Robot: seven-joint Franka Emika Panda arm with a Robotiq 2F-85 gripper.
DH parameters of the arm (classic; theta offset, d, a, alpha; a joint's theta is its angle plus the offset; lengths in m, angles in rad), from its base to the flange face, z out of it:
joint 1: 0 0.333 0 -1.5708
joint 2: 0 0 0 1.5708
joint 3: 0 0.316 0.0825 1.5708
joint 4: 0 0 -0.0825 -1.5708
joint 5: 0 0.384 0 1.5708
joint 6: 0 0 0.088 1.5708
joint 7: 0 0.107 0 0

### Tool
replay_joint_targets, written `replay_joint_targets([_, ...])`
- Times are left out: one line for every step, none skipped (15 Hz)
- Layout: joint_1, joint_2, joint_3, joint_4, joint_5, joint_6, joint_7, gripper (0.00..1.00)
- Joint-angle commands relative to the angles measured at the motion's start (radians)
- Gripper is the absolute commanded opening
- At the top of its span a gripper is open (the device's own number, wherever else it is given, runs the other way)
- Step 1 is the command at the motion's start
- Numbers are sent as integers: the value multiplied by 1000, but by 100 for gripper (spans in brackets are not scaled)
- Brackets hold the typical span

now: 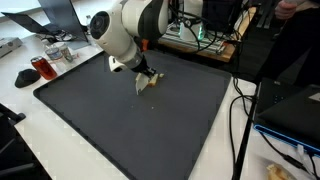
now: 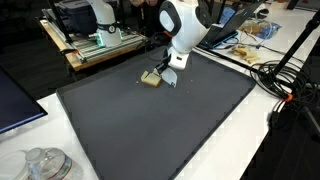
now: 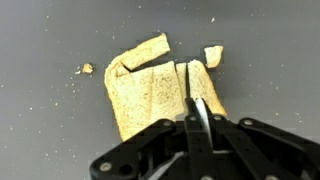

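A flat slice of tan bread lies on the dark grey mat, split by cuts into a few pieces. A small broken-off bit and a crumb lie beside it. My gripper is right above the slice's right part, shut on a thin pale blade that points down at the bread. In both exterior views the arm reaches down to the mat, with the gripper at the bread.
The mat covers a white table. A red can and a dark object stand off its corner. Cables and a dark box lie along one side. A clear container, a wooden rack and a bag surround it.
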State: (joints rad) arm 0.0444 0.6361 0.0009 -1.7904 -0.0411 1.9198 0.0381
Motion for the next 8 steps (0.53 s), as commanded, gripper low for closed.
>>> replay_joint_targets([3, 135, 4, 96, -5, 129, 4, 1])
replay_joint_targets([8, 130, 1, 104, -13, 125, 8, 1])
replay_joint_targets([17, 129, -5, 113, -29, 117, 15, 1])
replay_joint_targets([18, 123, -5, 122, -34, 107, 15, 1])
replay_joint_targets([21, 116, -6, 124, -40, 110, 18, 1])
replay_joint_targets([26, 106, -7, 131, -47, 94, 23, 1])
replay_joint_targets([31, 101, -9, 141, -54, 68, 29, 1])
replay_joint_targets([40, 98, -14, 155, -64, 27, 43, 1])
